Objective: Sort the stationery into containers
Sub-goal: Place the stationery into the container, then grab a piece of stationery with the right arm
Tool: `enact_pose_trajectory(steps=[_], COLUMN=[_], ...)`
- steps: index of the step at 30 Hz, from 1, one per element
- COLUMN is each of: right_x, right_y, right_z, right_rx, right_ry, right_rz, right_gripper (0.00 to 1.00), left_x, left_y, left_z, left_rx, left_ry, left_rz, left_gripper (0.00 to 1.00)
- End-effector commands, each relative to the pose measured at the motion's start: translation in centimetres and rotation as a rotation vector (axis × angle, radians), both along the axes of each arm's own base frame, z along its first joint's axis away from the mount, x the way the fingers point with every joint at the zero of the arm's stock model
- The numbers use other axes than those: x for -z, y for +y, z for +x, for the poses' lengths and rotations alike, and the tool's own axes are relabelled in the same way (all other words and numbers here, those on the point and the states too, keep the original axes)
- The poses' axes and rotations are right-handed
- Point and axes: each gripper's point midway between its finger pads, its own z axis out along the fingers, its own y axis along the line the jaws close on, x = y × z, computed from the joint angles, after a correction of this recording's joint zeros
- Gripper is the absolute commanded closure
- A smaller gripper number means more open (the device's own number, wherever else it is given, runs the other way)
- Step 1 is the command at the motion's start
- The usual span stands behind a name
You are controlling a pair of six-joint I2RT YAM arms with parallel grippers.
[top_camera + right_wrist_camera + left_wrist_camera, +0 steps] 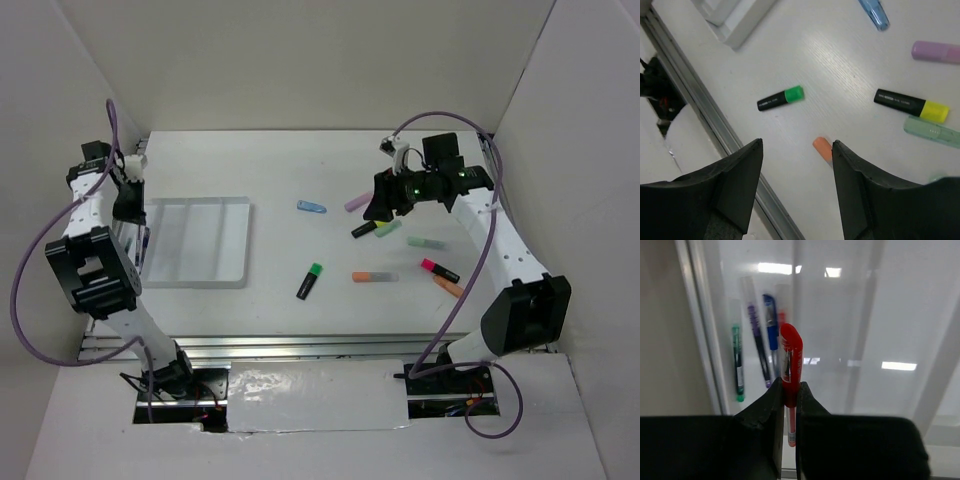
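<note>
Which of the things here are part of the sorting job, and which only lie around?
Job: tray; red pen in the left fingers; green pen, purple pen, blue pen in the tray; green marker, orange highlighter, yellow marker, mint highlighter loose.
Lying about: cable; metal rail.

No words can be read. Tiny white print on black marker (pixel 900 101), marks on red pen (pixel 790 360): too blurry.

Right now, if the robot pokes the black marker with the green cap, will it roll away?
Probably not. The black marker with the green cap looks broad and flattish, so it would likely slide or spin rather than roll. It looks like stiff plastic, so it shouldn't bend. The table looks smooth, so it may skid.
</note>
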Motion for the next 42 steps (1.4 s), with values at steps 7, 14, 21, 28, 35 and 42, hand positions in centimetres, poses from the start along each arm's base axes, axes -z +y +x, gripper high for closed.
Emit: enact_pose_trajectory(steps=[7,14,21,28,35,42], right_x=[4.0,6.2,8.1,10.5,14.2,18.4], right_y=[-2.4,-3.5,-3.1,1.1,0.0,-2.5], right_z=[-2.1,-2.9,-3.9,-5.3,-5.5,-5.4], right_rx=[-0.003,-0.007,0.018,-0.019,-0.061,-0.163], right_ry=[0.016,0.017,0.059,0.106,0.082,0.032], right_rz=[-0.192,-0.296,-0.388,-0.408,-0.569,-0.772], right_gripper=[0.37,0.38,0.39,0.4,0.41,0.35], left_x=[2.0,4.0,3.0,-1.8,-7.9,-10.5], left_y=[5.7,6.8,5.7,-0.6,-12.6,-23.8], left_z=[1.3,2.5,2.9,2.7,-0.7,-4.6], left_rx=[0.027,0.018,0.033,0.138,0.408,0.638], left_ry=[0.113,0.143,0.106,-0.098,-0.316,-0.427], left_rz=[0.165,0.173,0.146,-0.084,-0.234,-0.317], left_gripper=[0.86,0.69,0.54,0.22,0.2,0.18])
